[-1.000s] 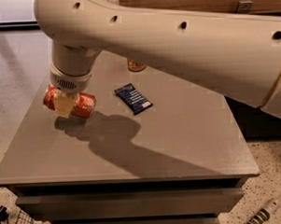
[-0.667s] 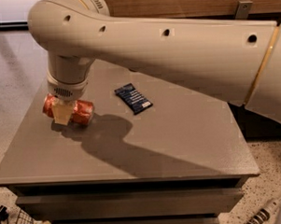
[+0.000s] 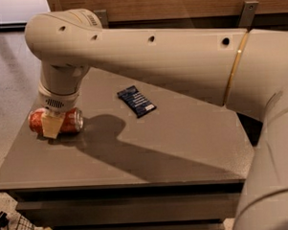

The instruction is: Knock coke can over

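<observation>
The coke can [image 3: 70, 121], red with a silver top, lies on its side near the left edge of the grey table [image 3: 150, 145], with its top facing right. My gripper [image 3: 51, 127] slants down from the wrist [image 3: 59, 94] and sits right at the can, with its cream tip in front of the can's middle. The gripper covers part of the can. The large cream arm [image 3: 170, 58] stretches across the view from the right.
A dark blue snack packet [image 3: 136, 101] lies flat near the table's middle. The table's left edge is just beside the can, with the floor [image 3: 8, 84] below. A wooden wall panel [image 3: 177, 2] runs behind the table.
The gripper and the can have shifted together to the left and a little toward the table's front. The can stays on its side. The blue packet has not moved.
</observation>
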Motion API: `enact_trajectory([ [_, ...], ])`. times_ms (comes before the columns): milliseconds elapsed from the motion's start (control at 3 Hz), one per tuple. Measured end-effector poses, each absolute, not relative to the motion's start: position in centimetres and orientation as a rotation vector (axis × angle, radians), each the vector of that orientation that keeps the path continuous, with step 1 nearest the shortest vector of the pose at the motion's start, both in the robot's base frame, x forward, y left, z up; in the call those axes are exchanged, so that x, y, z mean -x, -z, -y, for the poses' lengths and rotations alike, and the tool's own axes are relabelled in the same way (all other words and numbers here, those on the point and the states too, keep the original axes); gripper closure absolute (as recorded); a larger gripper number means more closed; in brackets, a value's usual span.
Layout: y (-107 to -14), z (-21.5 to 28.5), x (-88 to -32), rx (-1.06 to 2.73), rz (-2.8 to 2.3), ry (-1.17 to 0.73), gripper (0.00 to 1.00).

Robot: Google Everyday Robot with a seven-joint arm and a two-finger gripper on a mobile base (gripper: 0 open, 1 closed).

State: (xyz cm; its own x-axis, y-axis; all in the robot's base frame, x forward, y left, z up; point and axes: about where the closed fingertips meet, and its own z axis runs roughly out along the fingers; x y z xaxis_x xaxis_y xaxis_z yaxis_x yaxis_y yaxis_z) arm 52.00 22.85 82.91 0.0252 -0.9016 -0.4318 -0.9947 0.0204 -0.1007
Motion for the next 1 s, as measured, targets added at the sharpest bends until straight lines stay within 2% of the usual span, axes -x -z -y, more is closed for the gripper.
enact_trajectory([
  [333, -82.96, -22.88, -51.87, 1.936, -1.927, -0.341, 0.82],
  [1000, -83.10, -22.87, -51.70, 1.938, -1.923, -0.338, 0.36],
])
